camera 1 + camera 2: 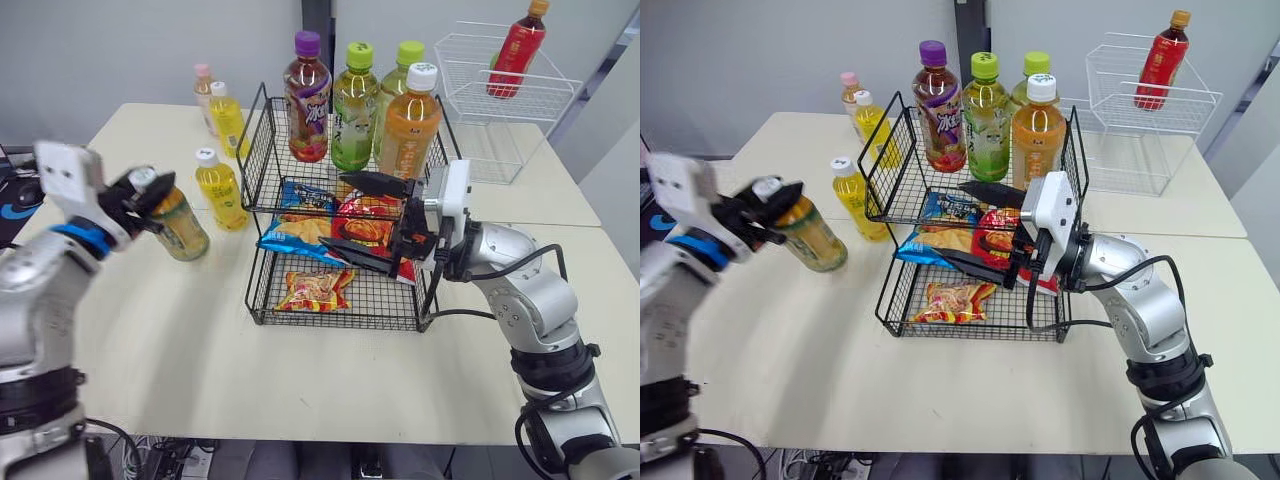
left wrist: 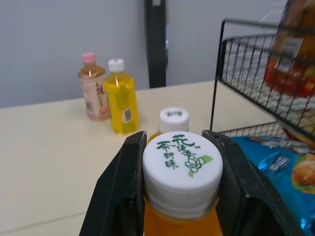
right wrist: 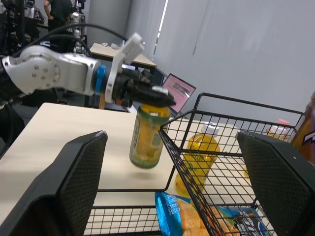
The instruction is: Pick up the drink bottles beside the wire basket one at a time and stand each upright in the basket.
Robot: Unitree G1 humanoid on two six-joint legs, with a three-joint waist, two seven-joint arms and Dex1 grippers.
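- The left jaws pinch the cap of a yellow-green bottle [image 1: 183,225], which hangs tilted and seemingly clear of the bench [image 1: 200,340].
- Its base leans toward the wire basket [image 1: 258,160], just to its right.
- The right jaws are spread and empty at the basket's front.

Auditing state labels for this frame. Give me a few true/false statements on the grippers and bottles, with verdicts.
1. The left gripper is shut on the cap of a white-capped bottle. True.
2. The right gripper is shut. False: it is open, holding nothing.
3. Four bottles stand in the black basket's upper tier. True.
4. The red bottle stands in the black basket. False: it is in the white basket behind.
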